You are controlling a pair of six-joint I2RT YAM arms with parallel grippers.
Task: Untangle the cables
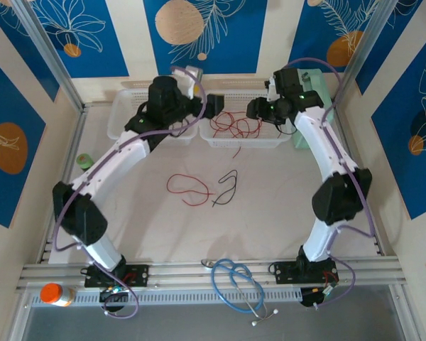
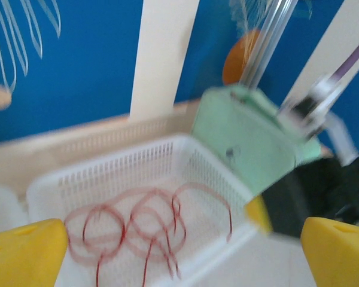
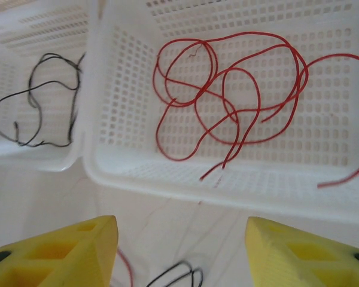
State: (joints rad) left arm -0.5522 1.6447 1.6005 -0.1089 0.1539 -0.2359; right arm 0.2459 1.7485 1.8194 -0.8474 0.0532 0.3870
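Two white baskets are set side by side along the far edge of the counter, and both arms are reached out to them.

The left end effector is held wide open, with nothing between its yellow fingers. The bunched red cables are seen ahead of and below it, coiled in overlapping loops on the floor of the right basket. This view is blurred, so the separate strands cannot be followed. A mint-green box is seen just beyond that basket's right end.

The right end effector is also parted and grips nothing. It is held over bare counter just on the near side of the right basket's rim. From here the bunched red cables are seen beyond the fingertips, apart from them, and mostly inside the basket walls. A single black cable lies curled in the left basket, to the left of this end effector.

Two more strands lie on the open middle of the counter, well apart from both end effectors and nearer the arm bases. These are a loose red cable in a loop and a loose black cable just to its right. The two are close together, and whether they touch cannot be told.
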